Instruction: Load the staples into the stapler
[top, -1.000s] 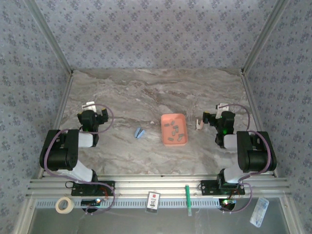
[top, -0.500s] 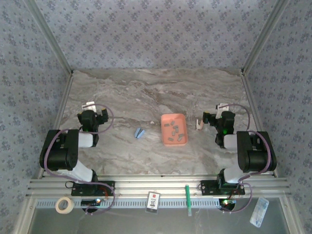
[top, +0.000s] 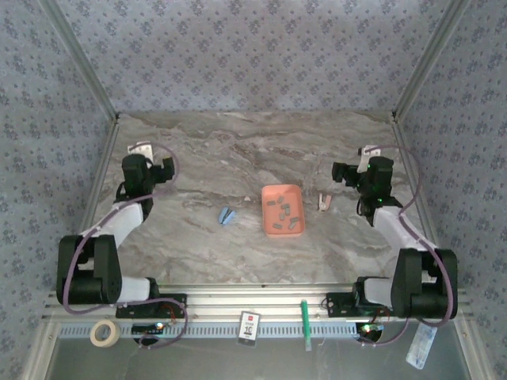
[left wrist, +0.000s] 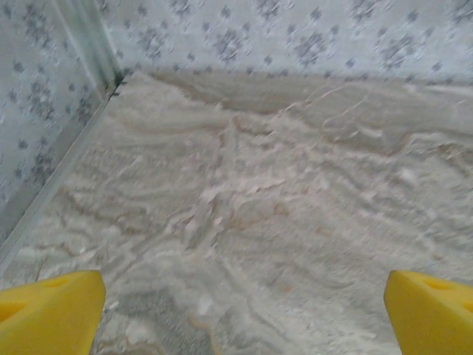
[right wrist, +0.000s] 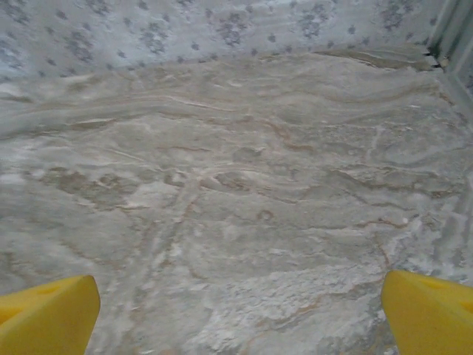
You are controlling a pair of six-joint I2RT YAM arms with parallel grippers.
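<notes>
Top external: the stapler (top: 226, 215) lies on the marble table (top: 238, 158) just left of the salmon tray (top: 283, 189) holding the staples (top: 283, 213) — left gripper (left wrist: 244, 314) and right gripper (right wrist: 240, 314) hover well apart from them, both spread wide, empty.

Matt marbled table (top: 238, 150); smooth plastic tray (top: 281, 188); plastic stapler (top: 226, 215).

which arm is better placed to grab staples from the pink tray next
Right. The tray with the staples sits nearer the right pincer than the left pincer; both are open.
</notes>
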